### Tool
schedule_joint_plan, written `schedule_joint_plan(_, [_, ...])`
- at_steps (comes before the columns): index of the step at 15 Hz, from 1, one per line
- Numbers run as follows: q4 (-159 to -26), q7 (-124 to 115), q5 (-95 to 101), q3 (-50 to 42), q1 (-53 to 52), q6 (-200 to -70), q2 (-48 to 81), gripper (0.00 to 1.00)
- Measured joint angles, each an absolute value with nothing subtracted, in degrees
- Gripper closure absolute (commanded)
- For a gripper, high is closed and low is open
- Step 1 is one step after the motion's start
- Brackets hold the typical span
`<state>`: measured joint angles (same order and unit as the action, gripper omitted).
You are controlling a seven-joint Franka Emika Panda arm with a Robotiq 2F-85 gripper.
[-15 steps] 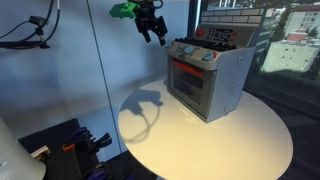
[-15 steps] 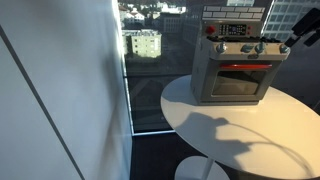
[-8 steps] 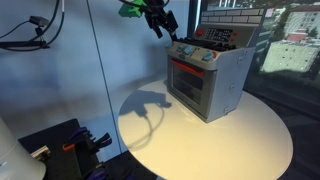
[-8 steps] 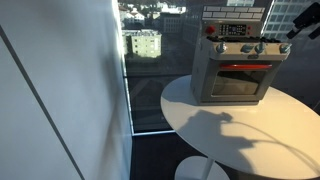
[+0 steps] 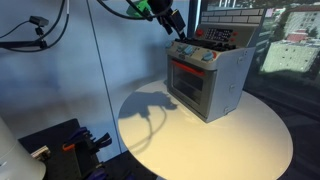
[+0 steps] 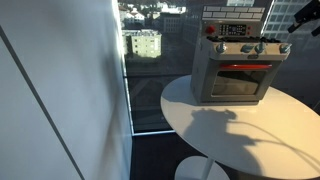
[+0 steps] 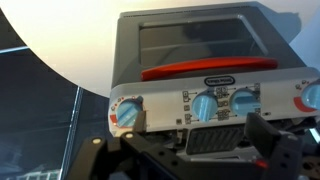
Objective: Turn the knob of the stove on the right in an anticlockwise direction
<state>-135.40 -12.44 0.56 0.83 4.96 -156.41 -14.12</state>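
The small grey toy stove with a red-handled glass door (image 5: 208, 78) stands on the round white table (image 5: 215, 148). The black gripper (image 5: 171, 21) hangs just above the stove's blue knobs (image 7: 205, 106), its fingers spread, holding nothing.

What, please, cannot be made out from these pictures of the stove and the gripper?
Gripper: small and dark in an exterior view; open or shut is unclear.
Rightmost knob: cut by the wrist view's right edge.
Stove panel labels: too blurred in the wrist view.
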Motion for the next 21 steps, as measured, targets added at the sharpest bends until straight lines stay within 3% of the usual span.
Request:
schedule_joint_plan(11, [-135.05, -24.66, -1.86, 0.55, 6.76, -165.32, -9.72, 0.00])
schedule_joint_plan(21, [-135.18, -24.89, -2.49, 0.52, 6.74, -165.50, -9.11, 0.00])
